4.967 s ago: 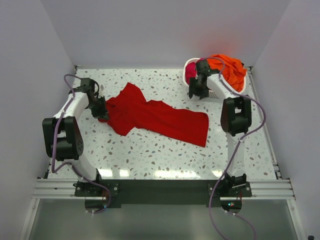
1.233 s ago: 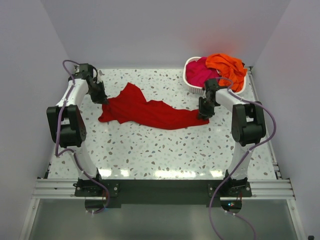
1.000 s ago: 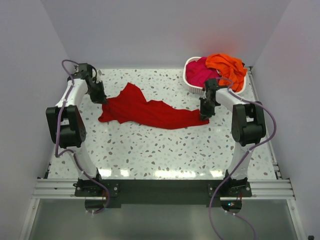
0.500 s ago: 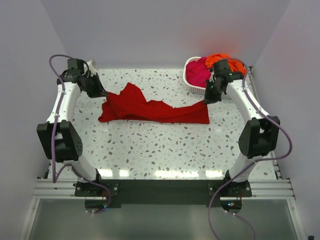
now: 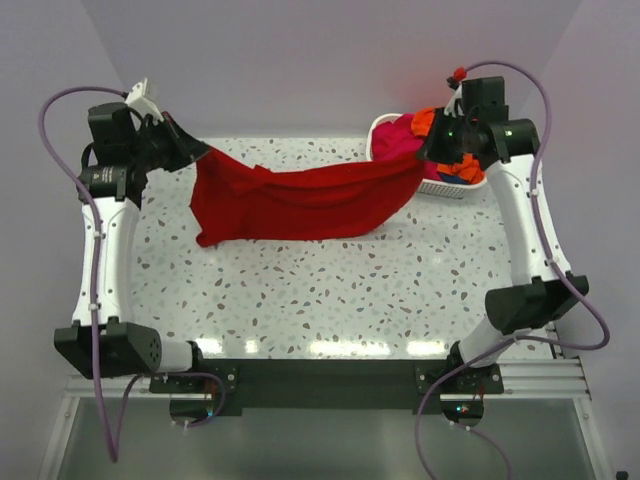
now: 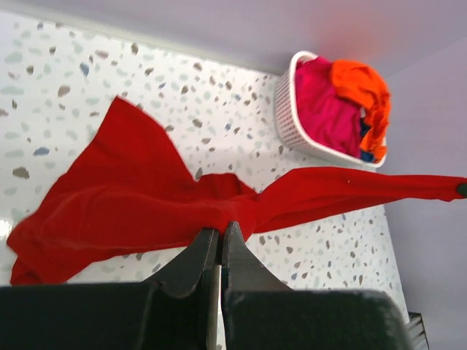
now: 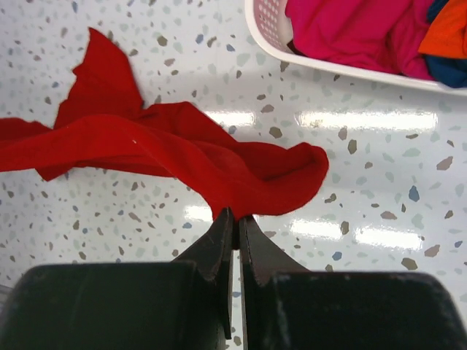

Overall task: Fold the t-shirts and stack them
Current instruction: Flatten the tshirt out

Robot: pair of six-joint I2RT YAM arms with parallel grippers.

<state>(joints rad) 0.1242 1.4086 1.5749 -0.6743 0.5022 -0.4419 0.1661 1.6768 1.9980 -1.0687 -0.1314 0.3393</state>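
The deep red t-shirt [image 5: 300, 200] hangs stretched in the air between both arms, sagging above the speckled table. My left gripper [image 5: 197, 152] is shut on its left end, high at the back left; in the left wrist view [image 6: 220, 230] the cloth [image 6: 131, 211] bunches at the pinched tips. My right gripper [image 5: 424, 152] is shut on the right end in front of the basket; in the right wrist view [image 7: 235, 216] the red cloth [image 7: 219, 157] spills from the tips. A magenta-pink t-shirt [image 6: 325, 106] and a bright orange t-shirt [image 6: 363, 84] lie in the basket.
The white slatted basket [image 5: 440, 186] stands at the back right corner, partly behind the right wrist. Walls close in the table at the back and both sides. The speckled tabletop [image 5: 320, 290] lies below the hanging shirt.
Both arms have risen and spread outward, lifting the red t-shirt off the table and pulling it taut. The right gripper closed on the shirt's right end within the last second.
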